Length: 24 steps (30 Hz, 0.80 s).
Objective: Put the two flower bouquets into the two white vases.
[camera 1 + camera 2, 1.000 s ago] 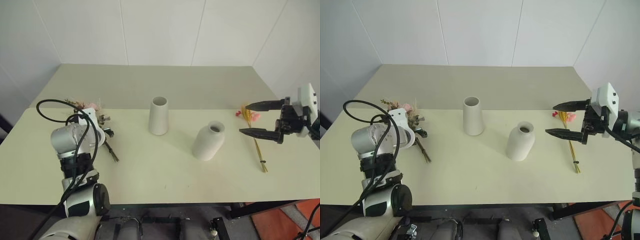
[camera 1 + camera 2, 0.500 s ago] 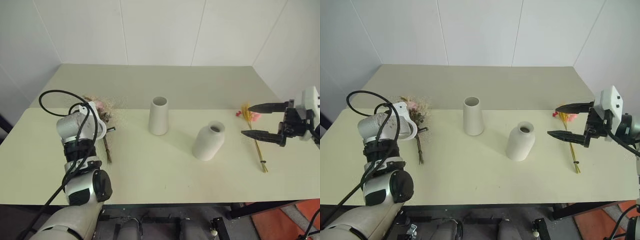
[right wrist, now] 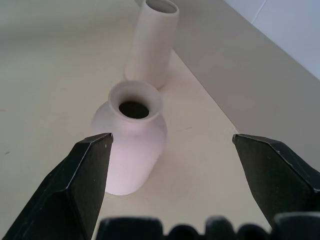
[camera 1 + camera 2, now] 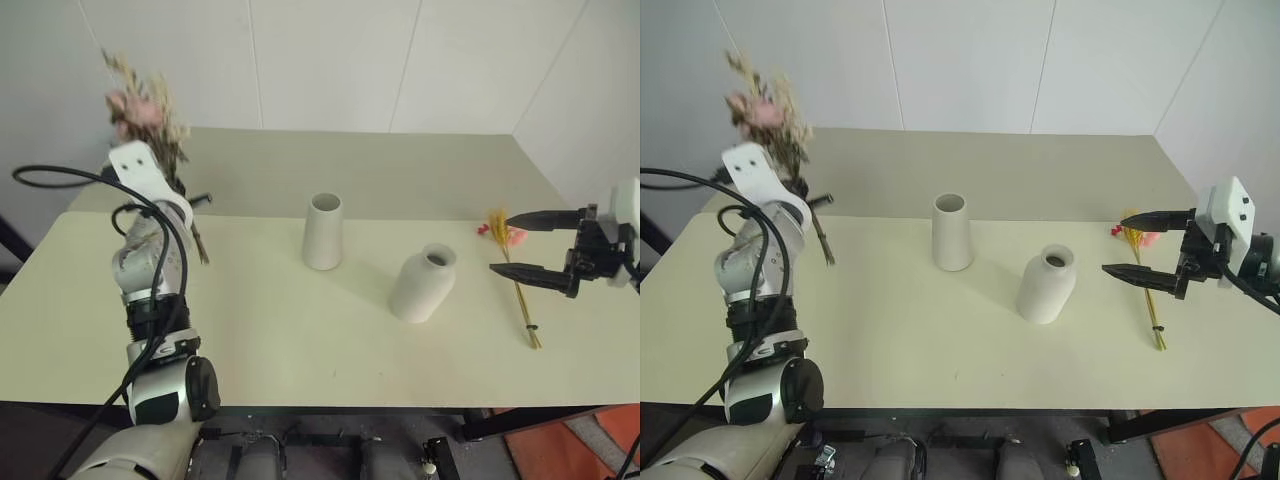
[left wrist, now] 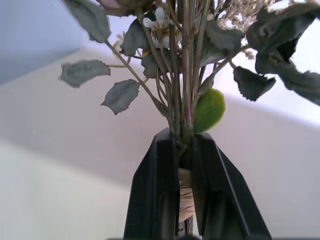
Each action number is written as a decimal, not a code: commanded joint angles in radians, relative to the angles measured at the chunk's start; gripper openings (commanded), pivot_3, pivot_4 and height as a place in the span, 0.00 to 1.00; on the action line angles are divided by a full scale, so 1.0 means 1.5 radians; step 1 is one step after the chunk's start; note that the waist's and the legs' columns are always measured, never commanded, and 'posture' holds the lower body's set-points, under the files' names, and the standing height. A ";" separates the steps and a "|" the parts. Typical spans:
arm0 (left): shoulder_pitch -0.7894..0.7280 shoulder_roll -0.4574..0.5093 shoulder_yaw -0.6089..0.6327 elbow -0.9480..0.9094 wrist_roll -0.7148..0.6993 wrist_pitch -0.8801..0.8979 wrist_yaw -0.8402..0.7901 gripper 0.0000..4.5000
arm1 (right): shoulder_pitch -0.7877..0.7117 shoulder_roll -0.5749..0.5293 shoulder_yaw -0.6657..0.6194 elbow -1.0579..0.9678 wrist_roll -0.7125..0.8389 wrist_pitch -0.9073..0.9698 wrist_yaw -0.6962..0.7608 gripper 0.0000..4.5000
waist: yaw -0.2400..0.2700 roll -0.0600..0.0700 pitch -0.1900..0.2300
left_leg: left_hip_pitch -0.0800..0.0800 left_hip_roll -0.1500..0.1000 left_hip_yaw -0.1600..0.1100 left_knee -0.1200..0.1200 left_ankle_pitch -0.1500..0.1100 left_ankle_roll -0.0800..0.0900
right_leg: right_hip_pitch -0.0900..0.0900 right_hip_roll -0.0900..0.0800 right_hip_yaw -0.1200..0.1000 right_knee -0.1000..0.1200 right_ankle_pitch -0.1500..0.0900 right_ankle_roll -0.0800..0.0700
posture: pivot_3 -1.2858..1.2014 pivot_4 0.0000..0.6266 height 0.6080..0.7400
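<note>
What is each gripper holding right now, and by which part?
The left gripper is shut on the bushy bouquet, clamping its wrapped stems just below the leaves. The right gripper is open and holds nothing.

1. The left gripper is raised above the table's left end, closed on the stems of the bushy bouquet; pink roses and cream sprigs stand upright against the wall.
2. The tall cone vase stands mid-table; the rounder bottle vase sits near it, toward the right, apart from it.
3. The right gripper hangs with fingers spread wide, well above the table; the slim wheat bouquet lies flat on the table.
</note>
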 commanded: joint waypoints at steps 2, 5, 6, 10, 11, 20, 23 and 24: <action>-0.051 0.016 0.021 0.029 -0.139 -0.146 -0.231 0.02 | 0.029 -0.020 -0.057 -0.023 0.015 0.009 -0.013 1.00 | 0.001 0.000 0.000 | 0.000 0.000 0.000 0.000 0.000 0.000 | 0.000 0.000 0.000 0.000 0.000 0.000 | 0.52 0.24 1.00; -0.095 0.012 0.031 0.100 -0.224 -0.171 -0.370 0.02 | 0.061 -0.025 -0.083 -0.024 0.015 0.013 -0.018 1.00 | 0.002 0.000 0.000 | 0.000 0.000 0.000 0.000 0.000 0.000 | 0.000 0.000 0.000 0.000 0.000 0.000 | 0.52 0.24 1.00; -0.114 0.013 0.029 0.134 -0.233 -0.173 -0.390 0.02 | 0.070 -0.026 -0.090 -0.025 0.014 0.013 -0.021 1.00 | 0.003 0.000 0.000 | 0.000 0.000 0.000 0.000 0.000 0.000 | 0.000 0.000 0.000 0.000 0.000 0.000 | 0.52 0.24 1.00; -0.182 0.006 0.036 0.259 -0.258 -0.211 -0.453 0.02 | 0.097 -0.023 -0.107 -0.036 0.015 0.018 -0.029 1.00 | 0.003 0.000 0.000 | 0.001 0.000 0.000 0.001 0.000 0.000 | 0.001 0.000 0.000 0.000 -0.001 0.003 | 0.52 0.24 1.00; -0.202 0.002 0.042 0.295 -0.268 -0.213 -0.465 0.02 | 0.104 -0.021 -0.111 -0.041 0.016 0.019 -0.031 1.00 | 0.002 0.000 0.000 | 0.000 0.000 0.000 0.001 0.000 0.000 | 0.001 0.000 0.000 0.000 -0.002 0.003 | 0.52 0.24 1.00; -0.290 -0.030 0.033 0.511 -0.261 -0.266 -0.552 0.02 | 0.146 -0.005 -0.129 -0.087 0.031 0.035 -0.064 1.00 | -0.004 0.000 0.000 | 0.000 0.000 0.000 0.001 0.000 0.000 | 0.001 0.000 0.000 0.000 -0.003 0.006 | 0.52 0.24 1.00; -0.298 -0.042 0.018 0.541 -0.244 -0.291 -0.577 0.02 | 0.156 -0.001 -0.137 -0.099 0.035 0.037 -0.075 1.00 | -0.006 0.000 0.000 | 0.000 0.000 0.000 0.001 0.000 0.000 | 0.000 0.000 0.000 0.000 -0.003 0.006 | 0.52 0.24 1.00; -0.300 -0.048 0.014 0.549 -0.239 -0.300 -0.585 0.02 | 0.161 0.001 -0.141 -0.103 0.036 0.036 -0.077 1.00 | -0.006 0.000 0.000 | 0.000 0.000 0.000 0.001 0.000 0.000 | 0.000 0.000 0.000 0.000 -0.003 0.006 | 0.52 0.24 1.00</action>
